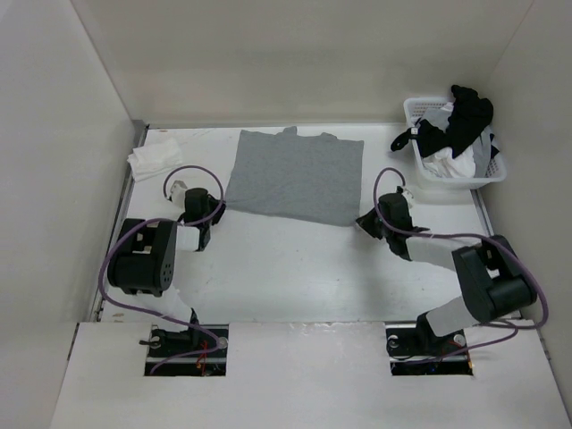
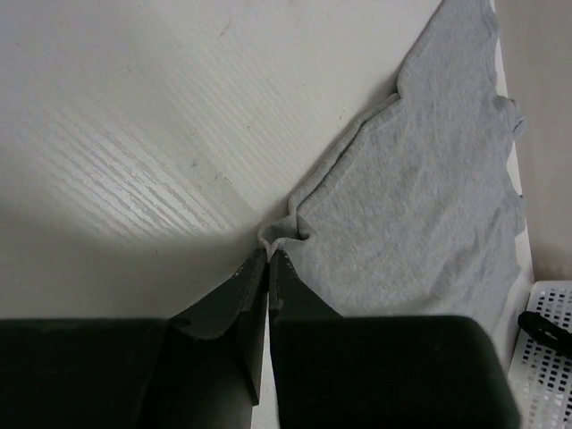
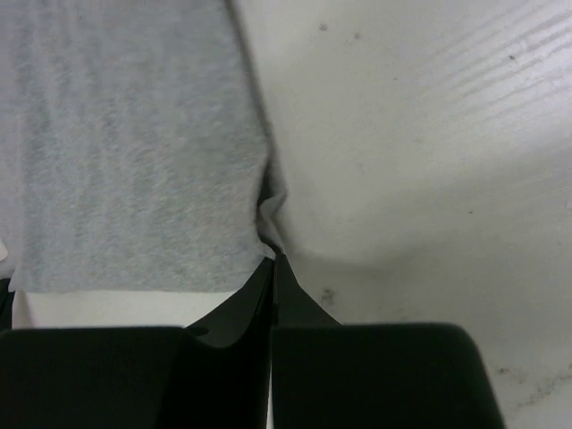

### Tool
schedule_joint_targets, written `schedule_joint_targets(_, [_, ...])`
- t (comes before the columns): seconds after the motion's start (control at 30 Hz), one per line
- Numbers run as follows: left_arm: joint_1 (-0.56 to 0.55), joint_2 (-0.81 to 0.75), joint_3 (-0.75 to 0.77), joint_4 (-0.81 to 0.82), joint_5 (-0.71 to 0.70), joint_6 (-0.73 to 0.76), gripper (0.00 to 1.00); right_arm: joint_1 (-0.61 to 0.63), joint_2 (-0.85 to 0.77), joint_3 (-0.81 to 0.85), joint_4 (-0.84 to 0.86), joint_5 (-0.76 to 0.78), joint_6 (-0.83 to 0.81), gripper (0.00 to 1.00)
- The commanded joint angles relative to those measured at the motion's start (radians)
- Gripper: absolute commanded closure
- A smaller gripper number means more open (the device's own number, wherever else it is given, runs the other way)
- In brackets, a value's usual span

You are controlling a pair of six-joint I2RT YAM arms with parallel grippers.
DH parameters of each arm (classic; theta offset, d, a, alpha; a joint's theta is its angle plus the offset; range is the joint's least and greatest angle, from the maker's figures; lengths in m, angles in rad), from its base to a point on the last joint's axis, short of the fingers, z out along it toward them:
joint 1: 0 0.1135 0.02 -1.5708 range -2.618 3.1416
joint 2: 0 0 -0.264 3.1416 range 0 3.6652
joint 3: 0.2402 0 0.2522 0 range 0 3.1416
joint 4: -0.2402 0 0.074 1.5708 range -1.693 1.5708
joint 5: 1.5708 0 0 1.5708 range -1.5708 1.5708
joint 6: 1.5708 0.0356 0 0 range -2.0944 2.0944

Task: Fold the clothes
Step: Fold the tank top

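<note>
I see left fingers [image 2: 225, 308] and right fingers [image 3: 239, 306] each clenched on a near corner of the shirt [image 1: 295, 179].

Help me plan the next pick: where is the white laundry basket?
In the top view, the white basket sits at the far right corner of the table, right of the grey T-shirt and beyond the right gripper.

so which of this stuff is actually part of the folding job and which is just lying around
In the job: grey T-shirt; left pincer and right pincer, each pinching a near corner.
Lying about: white basket holding a heap of garments; white cloth.
</note>
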Motion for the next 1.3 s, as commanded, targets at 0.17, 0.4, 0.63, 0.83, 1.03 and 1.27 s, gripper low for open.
schedule_joint_targets(0.17, [-0.001,-0.615,-0.09,-0.169,-0.015,0.043,1.0,0.126,-0.549,0.065,-0.257,0.178,-0.17,1.0])
schedule_joint_targets(0.4, [-0.007,-1.174,0.172,-0.608,-0.046,0.151,1.0,0.322,-0.913,0.384,-0.64,0.359,-0.297,1.0])
schedule_joint_targets(0.63, [-0.019,-1.249,0.387,-0.79,-0.053,0.219,1.0,0.588,-0.945,0.659,-0.806,0.54,-0.364,1.0])
schedule_joint_targets(0.83, [-0.021,-1.135,0.271,-0.764,-0.04,0.215,1.0,0.509,-0.826,0.598,-0.759,0.441,-0.375,1.0])
schedule_joint_targets(1.03, [0.021,-0.844,0.157,-0.611,-0.041,0.219,1.0,0.136,-0.555,0.429,-0.52,0.014,-0.288,1.0])
schedule_joint_targets(1.27, [0.035,-0.167,0.425,-0.405,-0.073,0.239,1.0,-0.056,0.039,0.671,-0.341,-0.143,-0.265,1.0])
